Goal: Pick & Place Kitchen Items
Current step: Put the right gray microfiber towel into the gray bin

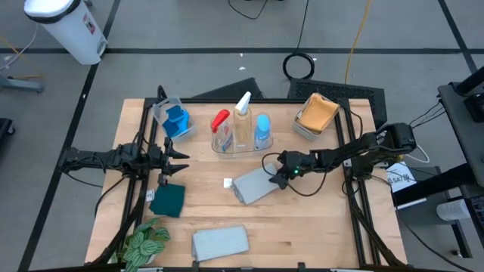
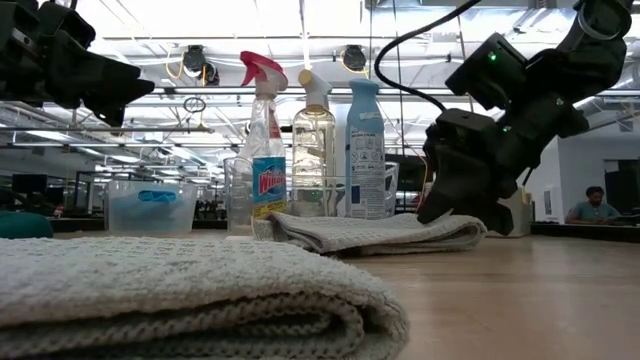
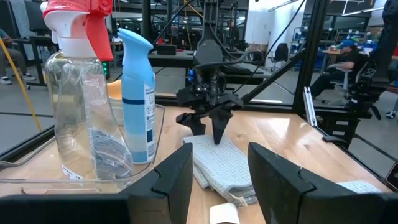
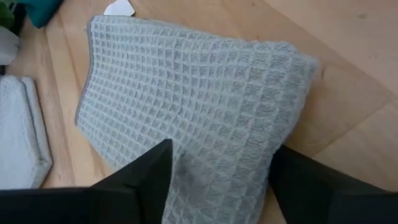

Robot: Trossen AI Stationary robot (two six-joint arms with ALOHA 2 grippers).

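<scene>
A grey folded towel (image 1: 255, 186) lies flat on the table's middle; it also shows in the right wrist view (image 4: 186, 93) and the low view (image 2: 380, 232). My right gripper (image 1: 279, 173) is open, its fingers pointing down over the towel's right end (image 4: 217, 186). My left gripper (image 1: 181, 155) is open and empty left of the bottles, above the table (image 3: 217, 180). The red-trigger (image 1: 220, 125), white-trigger (image 1: 242, 113) and blue-capped (image 1: 262, 128) bottles stand upright in a clear tub. A second grey towel (image 1: 220, 242) lies at the near edge. A teal cloth (image 1: 168, 200) lies at the left. My right gripper stands with one open finger (image 4: 140, 180) on each side of a strip of the towel's right end, coming from above. I cannot tell whether the fingertips touch the cloth. The towel lies flat on the table.
A clear tub with a blue item (image 1: 175, 121) stands at the far left, and a grey tub with an orange sponge (image 1: 317, 113) at the far right. A green plant (image 1: 144, 245) sits at the near left corner. A small white piece (image 1: 228, 182) lies beside the towel.
</scene>
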